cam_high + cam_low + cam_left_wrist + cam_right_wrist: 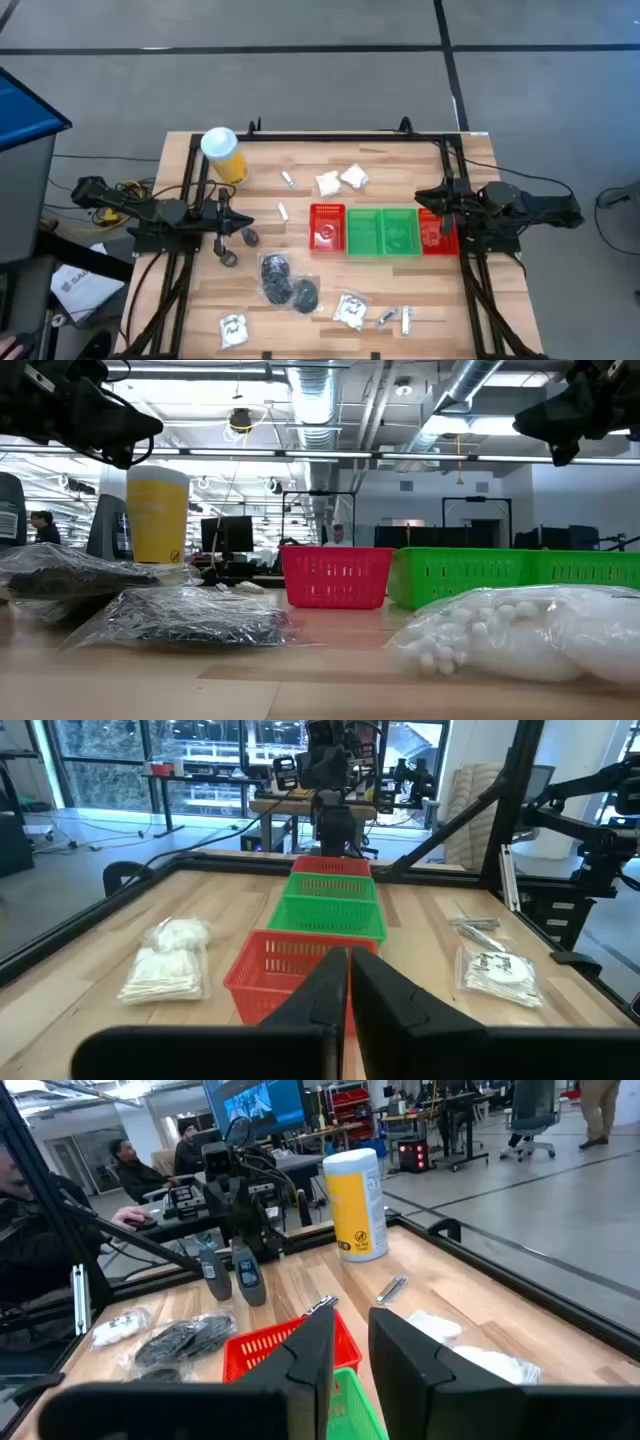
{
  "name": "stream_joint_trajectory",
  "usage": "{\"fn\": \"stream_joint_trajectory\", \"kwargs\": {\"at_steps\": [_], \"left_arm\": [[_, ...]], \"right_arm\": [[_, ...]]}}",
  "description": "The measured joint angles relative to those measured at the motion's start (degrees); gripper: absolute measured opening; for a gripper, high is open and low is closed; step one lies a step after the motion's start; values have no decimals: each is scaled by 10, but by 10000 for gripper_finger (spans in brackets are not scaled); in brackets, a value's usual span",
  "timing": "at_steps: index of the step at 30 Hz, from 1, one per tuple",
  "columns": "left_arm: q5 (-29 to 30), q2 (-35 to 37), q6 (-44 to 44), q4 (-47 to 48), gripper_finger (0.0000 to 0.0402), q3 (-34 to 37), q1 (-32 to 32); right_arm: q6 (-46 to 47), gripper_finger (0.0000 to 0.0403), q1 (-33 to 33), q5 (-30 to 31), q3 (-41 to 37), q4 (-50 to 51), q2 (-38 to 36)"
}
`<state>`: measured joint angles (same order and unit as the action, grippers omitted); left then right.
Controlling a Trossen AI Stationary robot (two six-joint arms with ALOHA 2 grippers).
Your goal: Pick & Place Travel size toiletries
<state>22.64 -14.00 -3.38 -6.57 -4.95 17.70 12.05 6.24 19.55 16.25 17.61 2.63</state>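
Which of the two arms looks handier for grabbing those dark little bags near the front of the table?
Left, probably. The left gripper hangs just beside the clear bags of black pieces, empty. The right gripper waits beyond the trays.

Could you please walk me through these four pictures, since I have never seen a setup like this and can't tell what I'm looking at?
It is a robot with two dark arms at a wooden table. One picture looks straight down, one looks level across the table top, and two come from cameras on the arms' wrists.

The left gripper is shut and the right gripper is slightly apart; both hang above the table and hold nothing.

In the middle stands a row of red and green plastic trays. Around it lie white crinkly sachets, clear bags of black round pieces, small silver tubes and bags of white cotton. A yellow cylinder with a white lid stands at the far left corner.
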Motion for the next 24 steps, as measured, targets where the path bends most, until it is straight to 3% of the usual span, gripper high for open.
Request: {"fn": "stream_joint_trajectory", "kwargs": {"at_steps": [18,24], "left_arm": [[0,0,1,0,12,0,0],[0,0,1,-1,12,0,0]], "right_arm": [[1,59,0,0,0,3,0],[2,59,15,-80,-35,-50,3]]}}
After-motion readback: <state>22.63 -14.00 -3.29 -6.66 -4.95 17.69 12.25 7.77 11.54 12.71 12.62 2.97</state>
